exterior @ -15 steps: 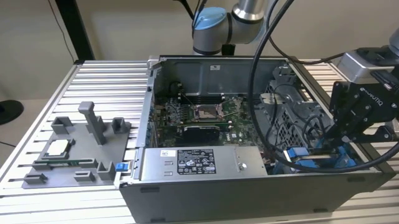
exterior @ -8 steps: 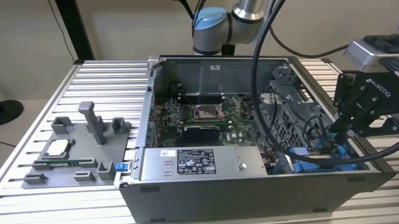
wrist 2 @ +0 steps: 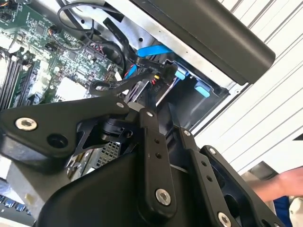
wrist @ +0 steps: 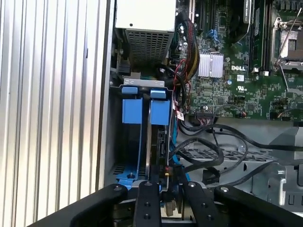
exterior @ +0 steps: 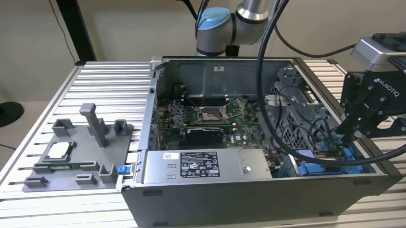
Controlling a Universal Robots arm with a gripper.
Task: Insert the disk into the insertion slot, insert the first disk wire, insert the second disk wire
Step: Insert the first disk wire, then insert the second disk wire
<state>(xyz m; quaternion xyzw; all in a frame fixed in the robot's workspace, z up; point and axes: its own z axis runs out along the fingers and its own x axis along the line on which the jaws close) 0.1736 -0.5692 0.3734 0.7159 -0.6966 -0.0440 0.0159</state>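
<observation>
The disk (wrist: 161,113), in its smooth blue plastic frame, sits edgewise in the insertion slot (wrist: 142,83), a grey metal bay inside the open computer case (exterior: 254,199). Just beside it, the gripper (wrist: 167,183) has its black fingers apart, holding nothing.

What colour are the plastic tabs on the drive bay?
Bright blue. The plastic tabs show best in the first wrist view.
</observation>
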